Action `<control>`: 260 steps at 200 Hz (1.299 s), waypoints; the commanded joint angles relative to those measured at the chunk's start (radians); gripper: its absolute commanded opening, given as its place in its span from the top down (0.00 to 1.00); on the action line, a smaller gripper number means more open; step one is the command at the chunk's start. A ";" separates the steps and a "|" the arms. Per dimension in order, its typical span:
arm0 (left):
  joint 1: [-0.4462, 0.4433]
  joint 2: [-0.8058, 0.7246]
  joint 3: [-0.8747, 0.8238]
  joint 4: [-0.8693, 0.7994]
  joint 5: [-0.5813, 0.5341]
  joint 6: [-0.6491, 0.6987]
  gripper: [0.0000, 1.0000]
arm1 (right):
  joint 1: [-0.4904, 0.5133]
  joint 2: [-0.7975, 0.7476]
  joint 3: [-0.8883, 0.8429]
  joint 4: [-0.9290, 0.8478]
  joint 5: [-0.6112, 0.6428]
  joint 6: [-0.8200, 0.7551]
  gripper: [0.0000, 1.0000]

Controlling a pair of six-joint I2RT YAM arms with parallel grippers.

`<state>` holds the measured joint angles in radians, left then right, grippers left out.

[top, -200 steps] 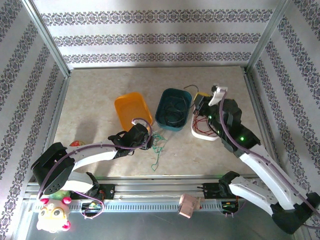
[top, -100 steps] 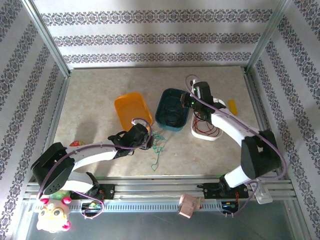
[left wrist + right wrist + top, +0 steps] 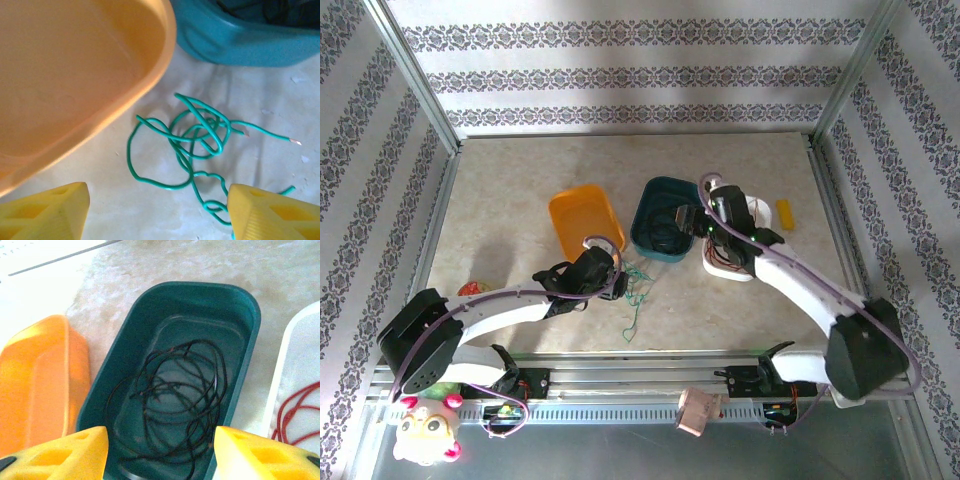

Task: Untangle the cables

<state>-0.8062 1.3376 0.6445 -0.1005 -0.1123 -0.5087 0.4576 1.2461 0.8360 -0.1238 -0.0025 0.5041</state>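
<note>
Green cables [image 3: 200, 135] lie in a loose tangle on the table beside the orange bin [image 3: 75, 75]; in the top view the green cables [image 3: 638, 285] are just right of my left gripper [image 3: 618, 278]. My left gripper [image 3: 155, 210] hovers open over them, and one strand runs by its right finger. Black cables [image 3: 180, 395] lie coiled inside the teal bin [image 3: 250, 315]. My right gripper [image 3: 160, 452] stands open above that bin with nothing between its fingers. Red cables [image 3: 295, 412] lie in the white tray [image 3: 280, 370] to the right.
The orange bin [image 3: 585, 220], teal bin [image 3: 650, 195] and white tray [image 3: 732, 272] stand in a row mid-table. A yellow piece [image 3: 785, 213] lies at the right. A plush toy [image 3: 425, 432] and a pink object [image 3: 695, 410] sit by the front rail.
My right arm swung from the white tray to over the teal bin and its jaws opened. The left arm has barely moved.
</note>
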 commanded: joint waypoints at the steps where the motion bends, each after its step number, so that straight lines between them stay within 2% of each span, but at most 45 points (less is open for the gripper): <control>1: -0.028 -0.021 0.014 -0.063 0.141 0.080 0.26 | 0.047 -0.083 -0.064 -0.061 0.039 0.023 0.42; 16: -0.054 -0.005 0.027 -0.101 0.225 0.105 0.26 | 0.083 -0.131 -0.092 -0.102 0.077 0.029 0.42; 33: -0.105 0.027 0.051 -0.172 0.258 0.134 0.25 | 0.103 -0.176 -0.125 -0.128 0.106 0.041 0.42; 66: -0.217 0.118 0.092 -0.285 0.167 0.174 0.24 | 0.105 -0.255 -0.199 -0.138 0.146 0.093 0.42; 85: -0.232 0.168 0.120 -0.321 0.144 0.154 0.27 | 0.104 -0.294 -0.230 -0.138 0.159 0.112 0.42; 99: -0.232 0.177 0.127 -0.316 0.138 0.148 0.40 | 0.104 -0.316 -0.239 -0.141 0.152 0.113 0.42; 130: -0.232 0.229 0.174 -0.341 0.157 0.164 0.60 | 0.106 -0.355 -0.250 -0.142 0.125 0.111 0.42; 143: -0.231 0.230 0.171 -0.322 0.171 0.185 0.75 | 0.106 -0.365 -0.250 -0.141 0.115 0.109 0.42; 160: -0.231 0.208 0.154 -0.292 0.174 0.216 1.00 | 0.106 -0.370 -0.244 -0.139 0.091 0.100 0.42; 193: -0.227 0.079 0.167 -0.301 0.214 0.272 1.00 | 0.110 -0.357 -0.220 -0.124 -0.030 0.064 0.42; 213: -0.189 -0.033 0.175 -0.287 0.276 0.289 1.00 | 0.115 -0.339 -0.218 -0.088 -0.125 0.060 0.43; 260: -0.024 -0.157 0.181 -0.230 0.557 0.230 1.00 | 0.162 -0.287 -0.215 0.087 -0.379 0.069 0.43</control>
<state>-0.8886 1.2053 0.8131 -0.3714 0.2707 -0.2611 0.5896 0.9440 0.5991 -0.1715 -0.1993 0.5774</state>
